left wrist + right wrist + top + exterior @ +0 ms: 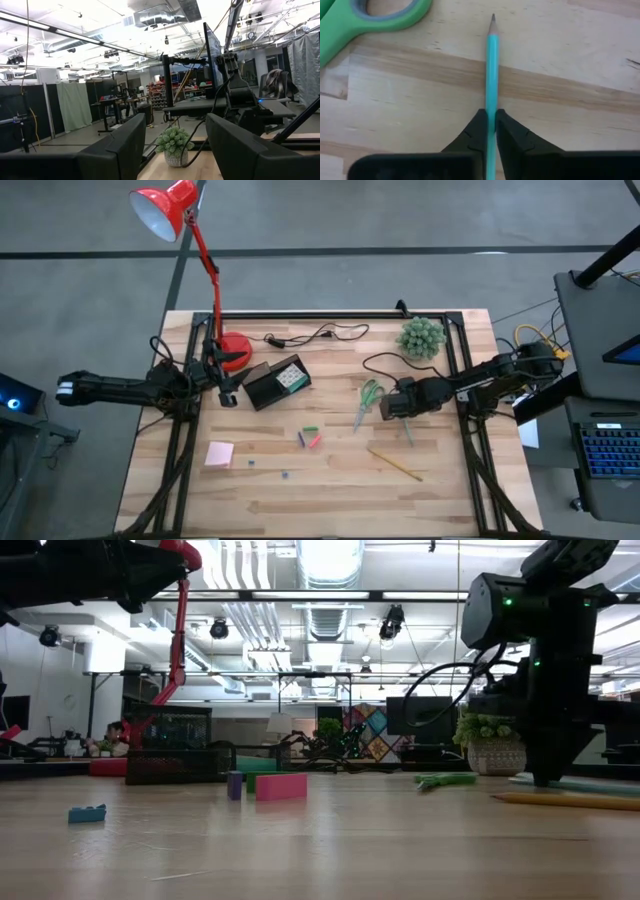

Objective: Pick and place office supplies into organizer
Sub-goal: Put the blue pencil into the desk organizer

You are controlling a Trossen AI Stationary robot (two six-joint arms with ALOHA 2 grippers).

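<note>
From above, the right claw (392,406) is hanging low over the bench (330,480), just beside the green-handled scissors (368,400), with the wooden pencil (394,464) lying a bit nearer the front edge. The organizer (275,383) is sitting well off toward the left claw (226,388), which is parked beside the red lamp base (235,350). The pink sticky-note pad (220,453) is lying far from both.

Down at bench level, the right claw (546,778) is touching down on the wood, pencil (565,800) just in front of it.

Left wrist cam: its fingers (125,147) are standing wide apart, gripping nothing, plant ball (174,142) ahead.

Right wrist cam: the claw (491,127) is clenching a thin teal pencil (492,65), scissors handle (375,20) close by.
</note>
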